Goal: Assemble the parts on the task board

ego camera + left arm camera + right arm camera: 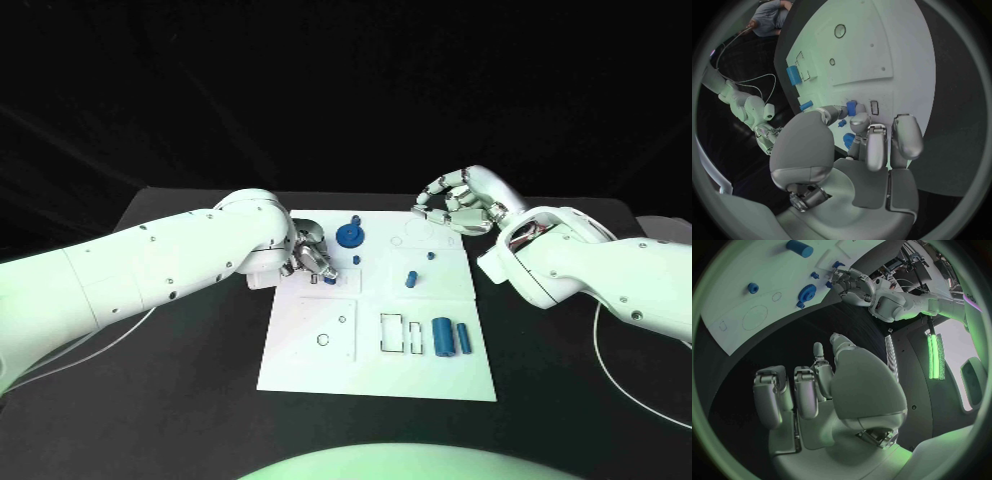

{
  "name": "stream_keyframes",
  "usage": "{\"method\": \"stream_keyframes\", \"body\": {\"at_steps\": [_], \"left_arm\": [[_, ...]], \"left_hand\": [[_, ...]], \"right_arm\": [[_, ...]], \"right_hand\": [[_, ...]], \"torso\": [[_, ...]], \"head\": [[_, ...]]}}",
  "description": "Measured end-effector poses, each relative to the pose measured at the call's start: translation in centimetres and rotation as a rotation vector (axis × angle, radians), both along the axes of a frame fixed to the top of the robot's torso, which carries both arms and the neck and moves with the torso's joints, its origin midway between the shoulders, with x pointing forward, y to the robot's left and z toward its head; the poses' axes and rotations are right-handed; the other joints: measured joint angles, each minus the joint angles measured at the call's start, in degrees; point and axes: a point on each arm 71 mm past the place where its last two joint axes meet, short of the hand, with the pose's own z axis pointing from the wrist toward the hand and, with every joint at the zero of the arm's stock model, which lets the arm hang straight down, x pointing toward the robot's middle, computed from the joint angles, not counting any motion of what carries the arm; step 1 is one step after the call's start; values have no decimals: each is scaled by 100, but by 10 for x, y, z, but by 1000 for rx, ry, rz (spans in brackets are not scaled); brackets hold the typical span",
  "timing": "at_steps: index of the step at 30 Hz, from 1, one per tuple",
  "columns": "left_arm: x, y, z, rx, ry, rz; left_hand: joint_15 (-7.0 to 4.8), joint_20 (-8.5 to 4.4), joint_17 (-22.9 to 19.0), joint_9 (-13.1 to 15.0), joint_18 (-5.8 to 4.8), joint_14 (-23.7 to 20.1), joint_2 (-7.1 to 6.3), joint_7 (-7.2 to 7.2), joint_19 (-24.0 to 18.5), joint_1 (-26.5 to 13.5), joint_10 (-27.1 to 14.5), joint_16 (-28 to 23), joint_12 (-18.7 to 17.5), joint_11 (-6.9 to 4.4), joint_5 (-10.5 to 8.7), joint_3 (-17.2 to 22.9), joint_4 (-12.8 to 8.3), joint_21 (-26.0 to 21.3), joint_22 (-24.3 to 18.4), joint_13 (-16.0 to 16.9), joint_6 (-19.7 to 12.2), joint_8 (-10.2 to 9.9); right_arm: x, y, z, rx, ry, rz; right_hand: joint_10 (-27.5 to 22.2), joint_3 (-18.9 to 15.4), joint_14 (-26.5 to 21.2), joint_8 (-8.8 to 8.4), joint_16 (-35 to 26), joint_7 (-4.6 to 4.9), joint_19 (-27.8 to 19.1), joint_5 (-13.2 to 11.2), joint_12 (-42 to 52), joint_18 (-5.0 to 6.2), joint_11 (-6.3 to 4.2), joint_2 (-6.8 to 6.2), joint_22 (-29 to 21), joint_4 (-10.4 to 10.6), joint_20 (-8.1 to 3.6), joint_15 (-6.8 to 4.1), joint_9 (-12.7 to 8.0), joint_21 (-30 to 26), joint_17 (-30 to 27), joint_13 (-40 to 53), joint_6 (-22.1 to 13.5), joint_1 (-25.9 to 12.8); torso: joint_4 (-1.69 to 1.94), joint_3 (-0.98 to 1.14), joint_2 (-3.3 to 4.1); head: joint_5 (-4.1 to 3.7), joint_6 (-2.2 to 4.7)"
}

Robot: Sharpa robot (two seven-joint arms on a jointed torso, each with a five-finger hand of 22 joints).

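Note:
The white task board [378, 372] lies mid-table. My left hand [309, 261] hangs over its far left part, and thumb and a finger pinch a small blue part [851, 106] above the board, beside a small rectangular slot [874, 107]. A blue gear-like part [351, 236] and a small blue peg [355, 259] stand just beyond that hand. Another blue part [413, 279] sits mid-board. Two blue cylinders [451, 337] lie at the near right. My right hand [459, 203] is raised above the board's far right edge, fingers curled in, holding nothing.
Outlined recesses, a circle [323, 340] and rectangles [392, 334], mark the board's near half. The black table [173, 400] surrounds the board. A thin cable [87, 350] trails on the table under my left arm.

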Motion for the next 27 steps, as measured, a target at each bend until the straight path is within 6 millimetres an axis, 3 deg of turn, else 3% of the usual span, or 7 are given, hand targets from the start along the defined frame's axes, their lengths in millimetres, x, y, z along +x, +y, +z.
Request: {"method": "stream_keyframes", "body": {"at_steps": [8,27], "left_arm": [[1,1,-1,0,18,2],[2,-5,-1,2,22,3]], "left_hand": [[-19,-20,0,48,2,19,29,0,21,-32,31,0,19,-30,312,-46,-46,52,69,41,1,-16],[-18,-41,0,122,4,19,42,-29,41,-199,93,23,19,-51,383,-62,-62,57,126,51,95,73]], "right_arm": [[0,0,0,0,0,-1],[0,0,0,0,-1,0]], "right_hand": [[0,0,0,0,0,0,0,0,0,0,0,0,0,0,0,0,-1,0,-1,0,0,0],[0,0,0,0,0,0,0,0,0,0,0,0,4,0,0,0,7,0,4,0,0,0]], "torso": [[2,-1,0],[2,-5,8]], "head": [[-1,-9],[-4,-21]]}}
